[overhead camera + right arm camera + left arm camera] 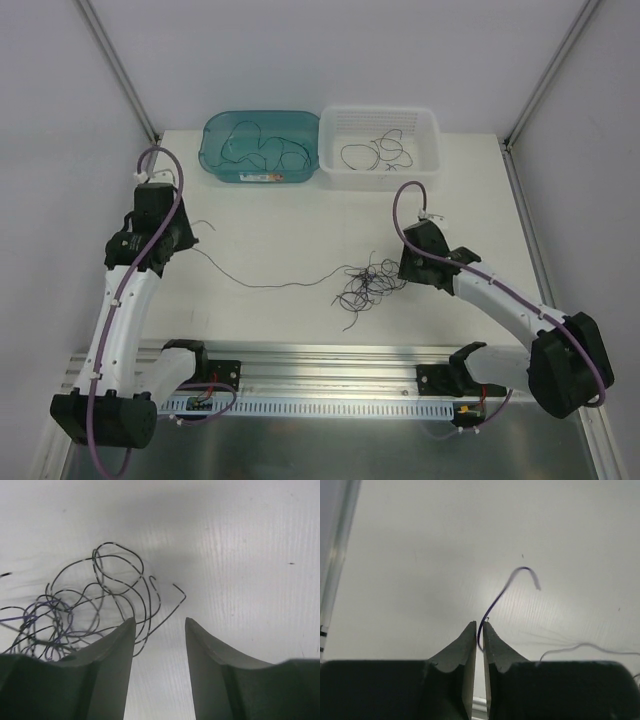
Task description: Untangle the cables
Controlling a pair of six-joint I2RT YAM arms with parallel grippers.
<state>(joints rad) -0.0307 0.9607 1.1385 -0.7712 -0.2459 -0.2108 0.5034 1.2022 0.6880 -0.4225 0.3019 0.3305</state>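
1. In the middle of the bench (290, 215), a little to the right, the cables (366, 285) lie in a loose knot of dark loops. A few separate ones sit in the teal tub (215, 150) and the white basket (430, 135) at the far edge.
2. One single cable (265, 283) runs leftward out of the knot in a shallow wave. Its long axis lies left to right across the bench.
3. The left arm (120, 305) reaches forward on the left with its wrist turned inward. Its jaws are clenched on the end of that single cable (495, 597), whose tip curls out beyond them.
4. The right arm (500, 300) comes in low from the near right with its wrist angled at the knot. Its jaws are released, with nothing between them.
5. The knot lies just left of the right arm's jaws, and a loop passes beside the finger (110, 670) on that side. That arm is by far the nearer. To my eye it should take hold of the knot while the left arm draws leftward along the cable's line.
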